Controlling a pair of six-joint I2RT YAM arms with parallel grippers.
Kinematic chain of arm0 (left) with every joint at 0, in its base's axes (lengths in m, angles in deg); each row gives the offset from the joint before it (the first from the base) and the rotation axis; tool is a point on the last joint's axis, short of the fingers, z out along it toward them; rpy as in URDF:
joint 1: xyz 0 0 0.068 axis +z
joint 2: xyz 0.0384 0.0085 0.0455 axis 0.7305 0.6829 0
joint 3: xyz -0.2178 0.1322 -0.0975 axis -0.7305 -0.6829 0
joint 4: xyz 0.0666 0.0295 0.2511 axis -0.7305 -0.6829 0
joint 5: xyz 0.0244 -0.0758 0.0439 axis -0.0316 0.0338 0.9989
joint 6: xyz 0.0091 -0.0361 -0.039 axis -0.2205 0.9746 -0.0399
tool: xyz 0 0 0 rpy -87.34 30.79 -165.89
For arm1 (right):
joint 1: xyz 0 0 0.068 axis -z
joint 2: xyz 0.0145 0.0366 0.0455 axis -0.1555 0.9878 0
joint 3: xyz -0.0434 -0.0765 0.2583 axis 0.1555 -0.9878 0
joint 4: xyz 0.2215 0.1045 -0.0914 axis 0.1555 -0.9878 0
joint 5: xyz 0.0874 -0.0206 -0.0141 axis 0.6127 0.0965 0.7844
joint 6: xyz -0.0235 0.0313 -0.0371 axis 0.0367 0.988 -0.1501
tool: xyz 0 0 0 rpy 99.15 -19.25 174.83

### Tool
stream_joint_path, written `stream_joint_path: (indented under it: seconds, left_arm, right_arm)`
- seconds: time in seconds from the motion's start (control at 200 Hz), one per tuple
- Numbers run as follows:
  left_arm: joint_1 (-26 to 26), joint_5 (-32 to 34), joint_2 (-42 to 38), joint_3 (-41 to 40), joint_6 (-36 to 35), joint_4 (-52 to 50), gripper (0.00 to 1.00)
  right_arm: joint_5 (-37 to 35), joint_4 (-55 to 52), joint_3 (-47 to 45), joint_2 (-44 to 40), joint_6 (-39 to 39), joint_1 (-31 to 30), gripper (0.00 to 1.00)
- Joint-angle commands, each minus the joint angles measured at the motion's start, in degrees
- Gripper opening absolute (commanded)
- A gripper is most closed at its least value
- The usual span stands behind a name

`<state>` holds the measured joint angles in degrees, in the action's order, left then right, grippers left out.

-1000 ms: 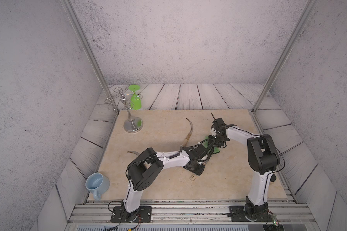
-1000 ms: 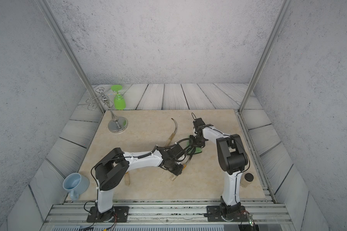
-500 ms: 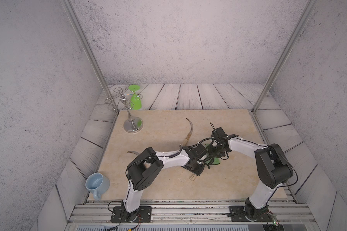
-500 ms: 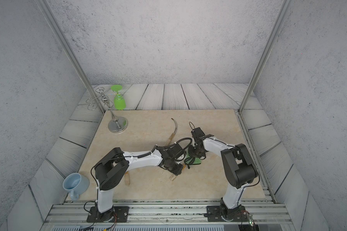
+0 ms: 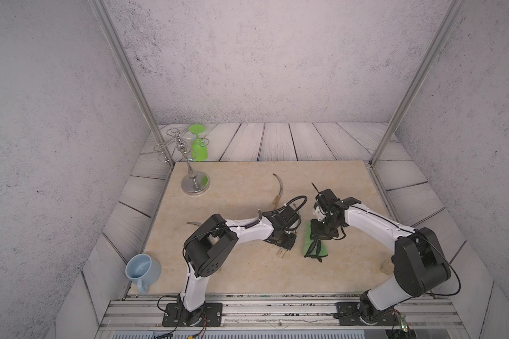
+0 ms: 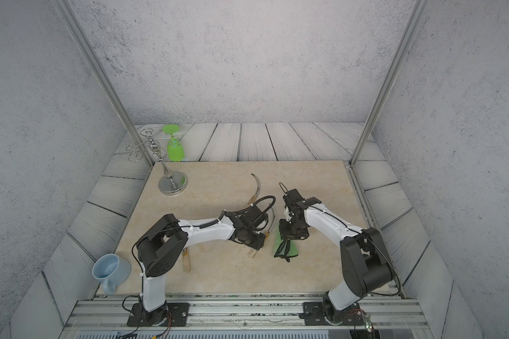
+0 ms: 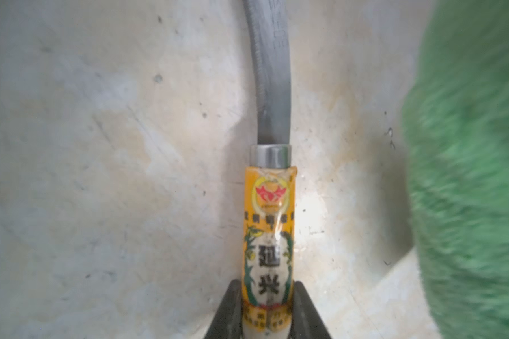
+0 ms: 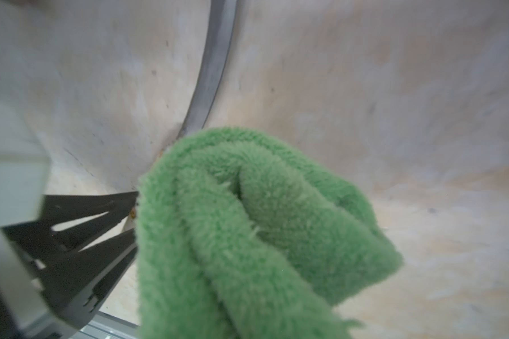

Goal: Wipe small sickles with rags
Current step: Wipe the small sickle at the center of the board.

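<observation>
scene: two white and black robot arms reach toward each other low over a beige mat, shown from above and from each wrist.
left gripper: pressed tight on a wooden handle, one black finger on each side of it.
held sickle: its grey curved blade runs straight out ahead of the left gripper's fingers. a shiny metal collar and a yellow-orange printed label sit between the blade and the grip. in both top views the bare end of the handle sticks out behind the gripper.
right gripper: pinching the bunched top of the cloth. the fuzzy folds hide its fingertips in the right wrist view.
green rag: trails from the right gripper onto the mat, with black straps at its loose end. it sits just beside the left gripper and the held blade. the left wrist view shows a strip of bare mat between cloth and blade.
second sickle: flat on the mat beyond the left gripper, apart from both grippers.
third sickle: behind the left gripper, mostly hidden under the left arm's elbow.
far from both grippers: a pale blue mug, a metal stand and an upside-down green glass.
</observation>
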<state>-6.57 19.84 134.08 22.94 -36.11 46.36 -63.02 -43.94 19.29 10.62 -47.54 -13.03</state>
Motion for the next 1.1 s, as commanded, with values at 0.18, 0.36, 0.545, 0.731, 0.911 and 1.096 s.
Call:
stream_joint_path:
  seconds: [0.18,0.36,0.545,0.731,0.911,1.096]
  left_arm:
    - [-1.6,-1.44,-0.43,-2.79,1.91,1.65,0.0]
    - [-4.65,-2.27,-0.52,-2.67,1.17,0.07,0.0]
    - [-5.57,-2.02,-0.34,-3.82,1.35,-0.46,0.0]
    - [-5.77,-1.85,-0.93,-4.05,1.94,0.1,0.0]
    - [-5.74,-1.76,-1.13,-3.93,2.23,0.34,0.0]
    - [-5.7,-0.58,-1.24,-3.01,2.14,-0.2,0.0]
  right_arm:
    - [-1.36,-1.55,18.07,5.06,-2.29,5.56,0.27]
    - [-1.29,-2.96,28.65,16.7,-3.24,5.54,0.27]
    - [-2.13,-3.84,35.97,27.05,-3.51,5.54,0.27]
    - [-1.26,-5.33,40.7,35.99,-3.43,5.55,0.27]
    - [-2.49,-6.18,39.63,39.62,-3.47,5.61,0.27]
    - [-3.42,-5.89,33.81,38.26,-4.31,5.28,0.28]
